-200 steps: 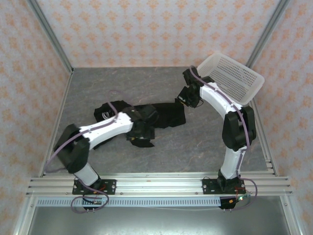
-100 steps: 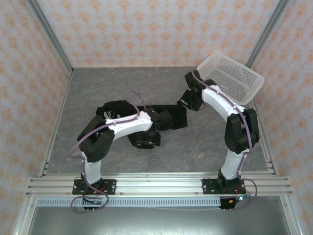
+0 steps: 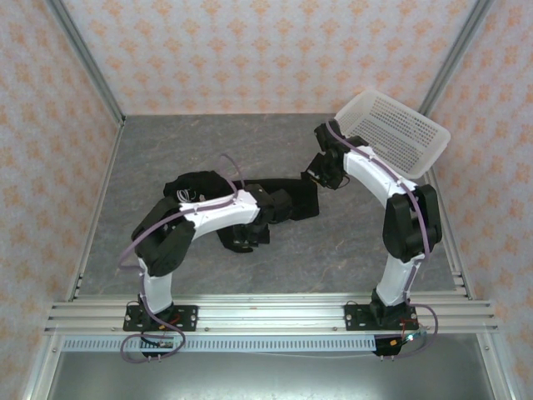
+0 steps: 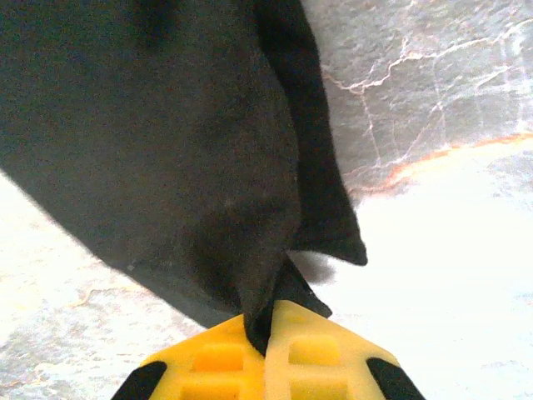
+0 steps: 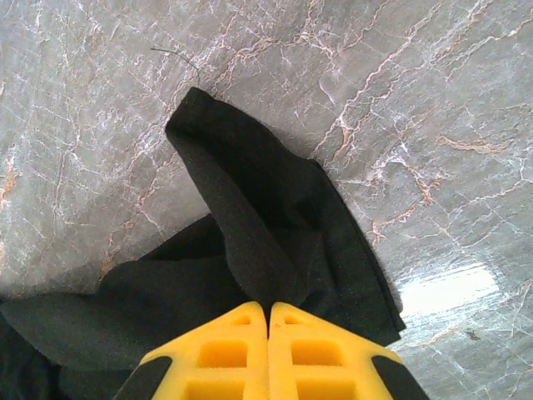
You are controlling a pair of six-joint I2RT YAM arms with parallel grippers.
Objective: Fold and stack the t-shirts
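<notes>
On the middle of the grey table (image 3: pixel 208 142) the black t-shirt (image 3: pixel 287 200) lies crumpled, with the left gripper (image 4: pixel 266 321) and right gripper (image 5: pixel 268 308) each pinching a thin fold, which an uneven pull could slip free.

Grey marbled table (image 3: pixel 166 150) carries a crumpled black t-shirt (image 3: pixel 304 198) and a white basket (image 3: pixel 400 133).

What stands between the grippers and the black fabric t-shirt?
Nothing visible does. The left gripper is shut on a fold of the black soft fabric t-shirt, the right gripper on another edge. The white perforated plastic basket sits apart, far right.
</notes>
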